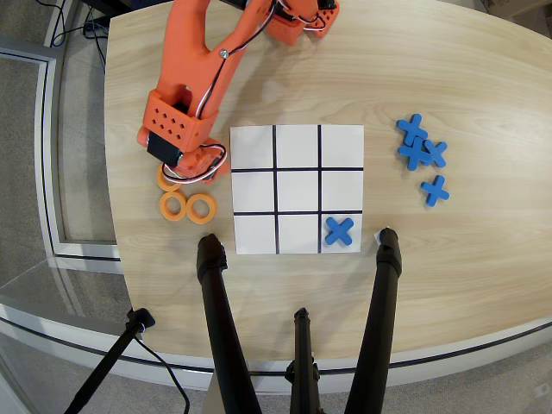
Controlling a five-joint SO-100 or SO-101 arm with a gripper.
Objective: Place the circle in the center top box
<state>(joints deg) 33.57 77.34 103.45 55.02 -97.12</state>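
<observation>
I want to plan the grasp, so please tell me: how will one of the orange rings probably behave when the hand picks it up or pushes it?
The orange ring lies flat, so it should slide when pushed, not roll. It looks thin and small, probably light and stiff enough to keep its shape. It touches another ring, so a push may move both. The hand hangs over a third ring; its jaws are hidden.

The light wood-grain bench fills most of the overhead view, its curved dark-trimmed edge sweeping from 9 o'clock down through 6 o'clock to 4 o'clock under even, soft light. Grey carpeted floor shows at 9 o'clock, crossed by a pale metal floor track, with black cables at 11 o'clock. Three black tripod legs rise from 6 o'clock, and a smaller black stand sits at 7 o'clock.
</observation>
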